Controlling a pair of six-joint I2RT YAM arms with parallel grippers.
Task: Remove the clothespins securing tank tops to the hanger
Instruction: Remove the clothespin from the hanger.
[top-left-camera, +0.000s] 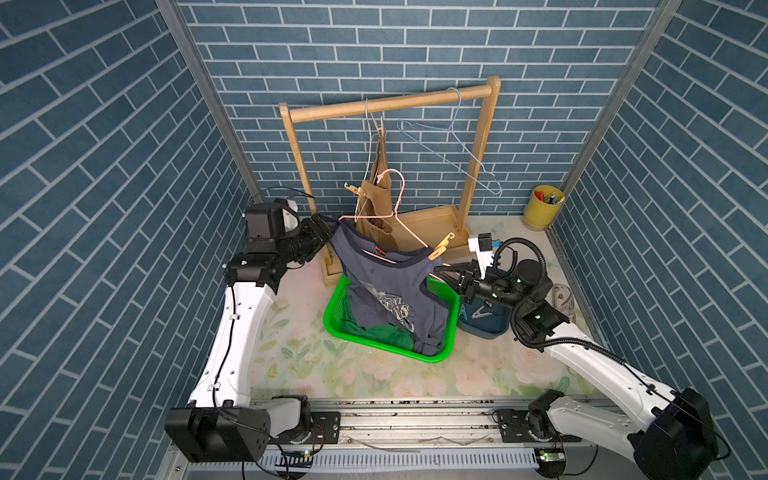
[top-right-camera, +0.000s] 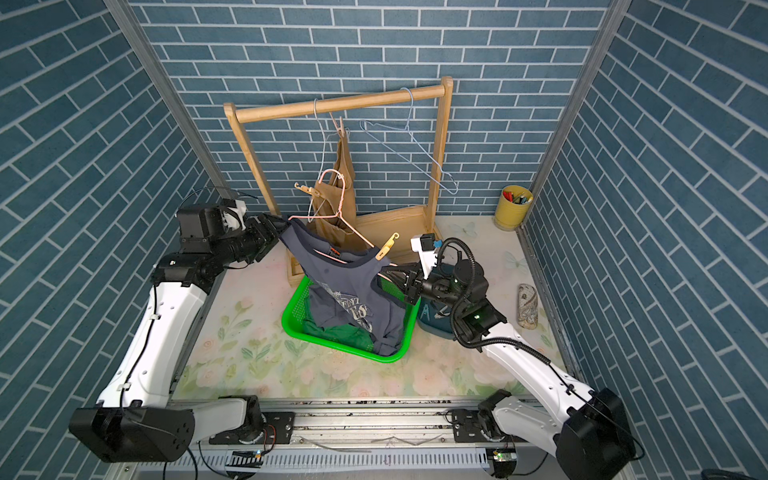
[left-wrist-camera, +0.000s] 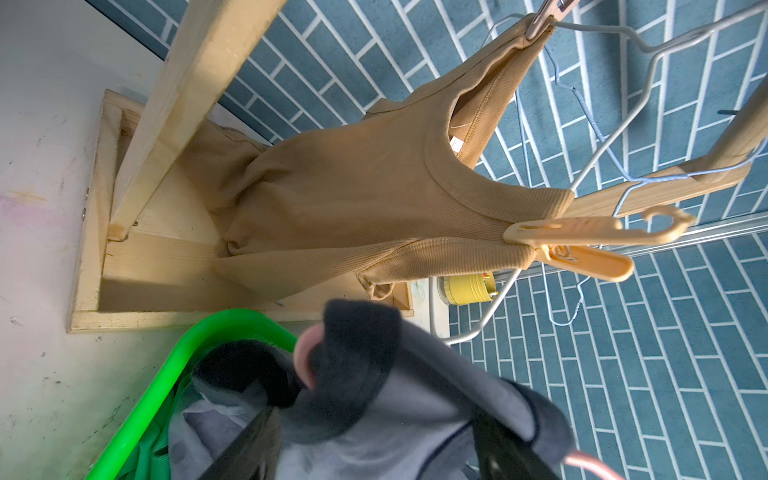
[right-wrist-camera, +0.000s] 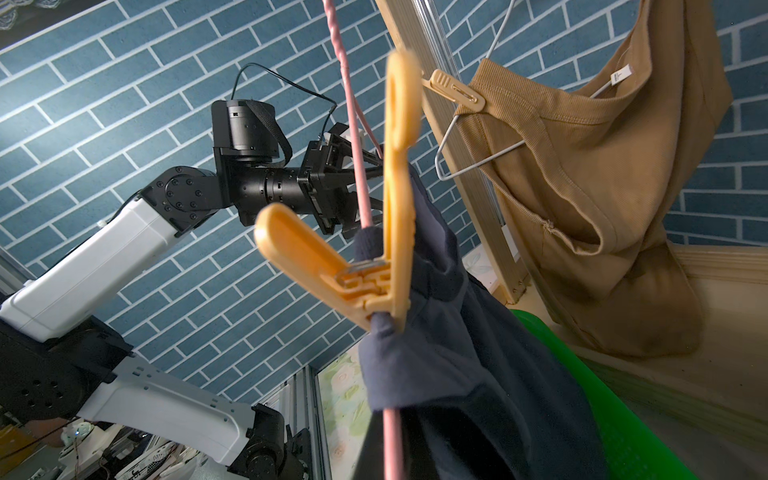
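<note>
A grey-blue tank top (top-left-camera: 390, 286) (top-right-camera: 345, 291) hangs on a pink hanger (top-left-camera: 400, 183) (right-wrist-camera: 357, 166) over the basket. A yellow clothespin (top-left-camera: 441, 246) (right-wrist-camera: 374, 257) pins its right strap. My right gripper (top-left-camera: 446, 268) (right-wrist-camera: 390, 449) is shut on that hanger's right end. My left gripper (top-left-camera: 332, 226) (left-wrist-camera: 374, 436) stands open around the left strap, where something pink shows under the trim. The tan tank top (top-left-camera: 376, 195) (left-wrist-camera: 353, 187) hangs on a grey hanger with a tan clothespin (top-left-camera: 353, 189) (left-wrist-camera: 582, 237) low and another clip (top-left-camera: 379, 126) at its top. A green tank top (top-left-camera: 386, 336) lies in the basket.
The green basket (top-left-camera: 332, 303) sits in front of the wooden rack (top-left-camera: 395, 104). An empty wire hanger (top-left-camera: 457, 149) hangs on the rail's right part. A yellow cup (top-left-camera: 542, 208) stands back right. A dark bin (top-left-camera: 484, 318) with a clothespin lies under my right arm.
</note>
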